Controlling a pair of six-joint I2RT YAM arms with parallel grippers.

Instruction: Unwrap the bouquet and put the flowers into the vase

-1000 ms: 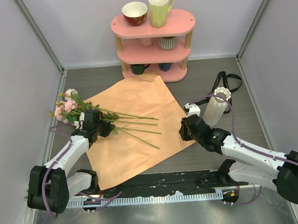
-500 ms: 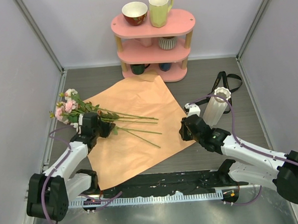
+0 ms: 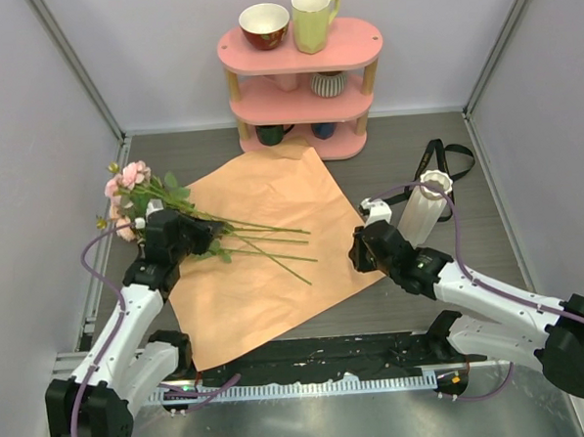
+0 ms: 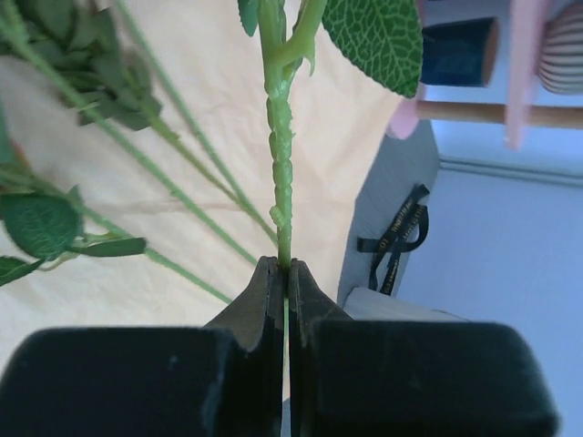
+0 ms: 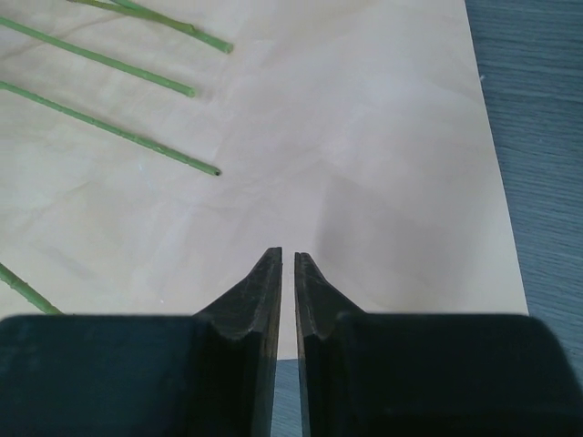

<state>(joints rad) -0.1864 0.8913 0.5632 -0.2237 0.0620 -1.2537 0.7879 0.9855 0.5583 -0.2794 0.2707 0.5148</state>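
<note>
Left gripper [image 4: 282,273]: fingers clenched on one green rose stem [image 4: 281,146]; remaining flowers [image 3: 214,232] lying on the unfolded tan wrapping paper [image 3: 275,268]; right gripper [image 5: 287,273]: fingers nearly closed, grasping nothing, over the paper's edge; white ribbed vase [image 3: 425,208] upright on the tabletop [image 3: 443,299], right.

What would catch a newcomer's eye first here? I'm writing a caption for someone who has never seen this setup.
Probably the wrapping paper, a large tan-orange sheet lying open across the middle of the table with green flower stems on it. Next, the flowers at its left edge, where the left gripper is shut on one green stem. At the back stands a pink shelf with cups, and the white vase stands at the right beside the right arm.
</note>
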